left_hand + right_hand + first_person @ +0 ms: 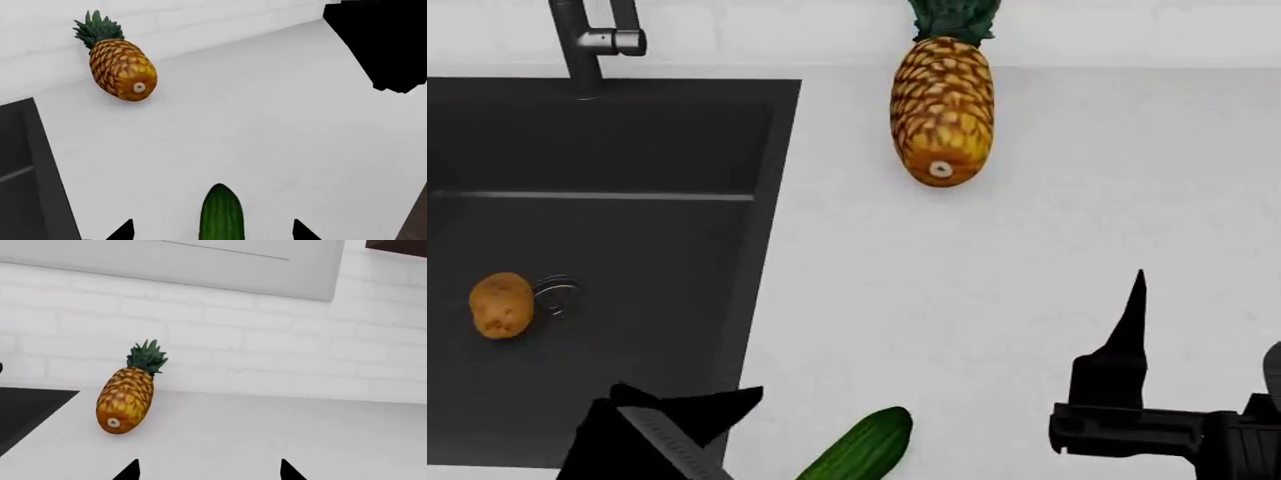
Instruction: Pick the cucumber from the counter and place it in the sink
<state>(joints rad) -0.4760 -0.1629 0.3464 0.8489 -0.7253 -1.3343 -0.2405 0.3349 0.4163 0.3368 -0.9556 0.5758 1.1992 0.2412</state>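
The dark-green cucumber (221, 212) lies on the white counter (267, 125), between the two black fingertips of my left gripper (212, 231). The jaws are wide open and clear of it on both sides. In the head view the cucumber (861, 448) lies at the bottom edge, just right of the left gripper (681, 420) and near the rim of the black sink (761, 200). My right gripper (1201, 330) is open and empty over the counter at the lower right. In its own wrist view the right gripper (208, 471) has only bare counter between its tips.
A pineapple (942, 110) lies on its side at the back of the counter by the brick wall; it also shows in both wrist views (122, 67) (125, 397). A tan potato (502, 305) lies in the sink by the drain. The faucet (594, 40) stands behind the sink.
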